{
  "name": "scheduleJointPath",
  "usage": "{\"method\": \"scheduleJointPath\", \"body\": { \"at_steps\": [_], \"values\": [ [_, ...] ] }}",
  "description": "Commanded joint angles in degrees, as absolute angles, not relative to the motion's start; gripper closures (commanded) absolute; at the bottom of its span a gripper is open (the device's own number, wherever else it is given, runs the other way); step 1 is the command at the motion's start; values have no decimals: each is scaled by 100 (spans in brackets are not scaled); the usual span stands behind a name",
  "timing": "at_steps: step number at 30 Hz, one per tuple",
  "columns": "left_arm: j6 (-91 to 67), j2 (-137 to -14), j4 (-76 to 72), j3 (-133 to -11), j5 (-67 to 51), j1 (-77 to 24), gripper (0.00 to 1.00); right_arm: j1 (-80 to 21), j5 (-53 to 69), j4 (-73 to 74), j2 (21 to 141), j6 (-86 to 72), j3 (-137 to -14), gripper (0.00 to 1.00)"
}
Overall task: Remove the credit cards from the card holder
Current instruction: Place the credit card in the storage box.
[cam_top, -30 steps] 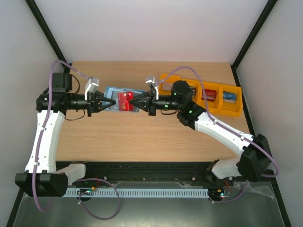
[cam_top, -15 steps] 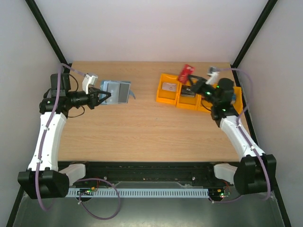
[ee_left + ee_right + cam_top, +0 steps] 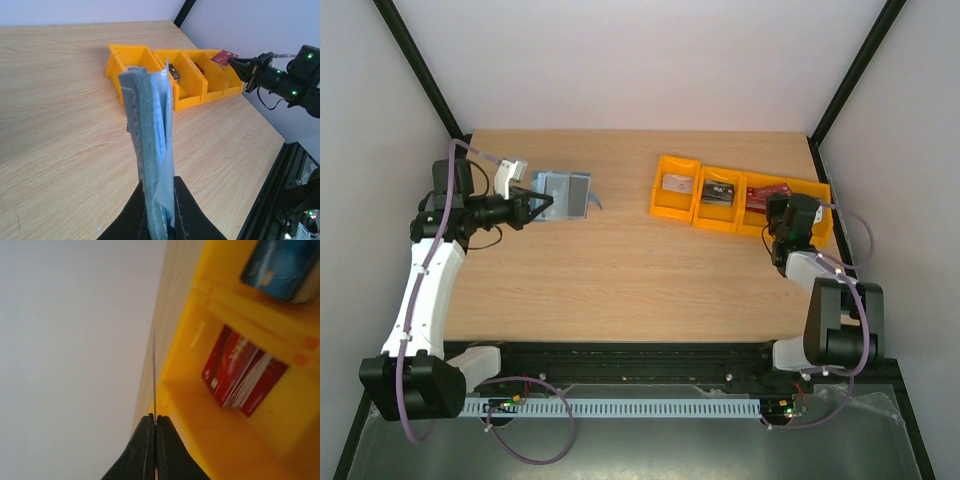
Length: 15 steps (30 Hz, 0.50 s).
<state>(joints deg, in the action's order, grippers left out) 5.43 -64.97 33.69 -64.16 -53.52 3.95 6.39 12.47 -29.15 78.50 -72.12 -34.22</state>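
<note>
My left gripper (image 3: pixel 532 207) is shut on the teal-blue card holder (image 3: pixel 566 194) and holds it off the table at the left. In the left wrist view the holder (image 3: pixel 150 125) stands edge-on between my fingers (image 3: pixel 192 210). My right gripper (image 3: pixel 775 203) is shut on a red credit card (image 3: pixel 768 190) over the third orange bin. In the right wrist view that card (image 3: pixel 154 375) shows edge-on above the shut gripper (image 3: pixel 156 418). A stack of red cards (image 3: pixel 242 372) lies in that bin. The left wrist view shows the right gripper (image 3: pixel 235 62) with the red card (image 3: pixel 223 56).
A row of orange bins (image 3: pixel 658 200) stands at the back right. One holds a grey card (image 3: pixel 675 183), the one beside it black cards (image 3: pixel 718 192), and the far one a blue card (image 3: pixel 280 265). The right arm is folded close to the right wall.
My right gripper pulled the red card from the holder, carried it right and lowered it over the third bin. My left gripper drew the holder back to the left.
</note>
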Motion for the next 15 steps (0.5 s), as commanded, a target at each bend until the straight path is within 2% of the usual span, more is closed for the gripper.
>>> {"method": "scheduleJointPath", "body": {
  "at_steps": [1, 5, 15],
  "values": [
    [472, -6442, 3182, -6295, -5510, 433, 98, 650, 9, -3448, 8258, -8355, -3422, 98],
    [535, -6548, 3217, -6273, -5576, 431, 97, 643, -36, -3549, 8848, -8995, -3582, 98],
    [624, -6636, 3276, -6261, -5628, 431, 98, 445, -2, -3219, 9805, -9182, -4439, 98]
  ]
}}
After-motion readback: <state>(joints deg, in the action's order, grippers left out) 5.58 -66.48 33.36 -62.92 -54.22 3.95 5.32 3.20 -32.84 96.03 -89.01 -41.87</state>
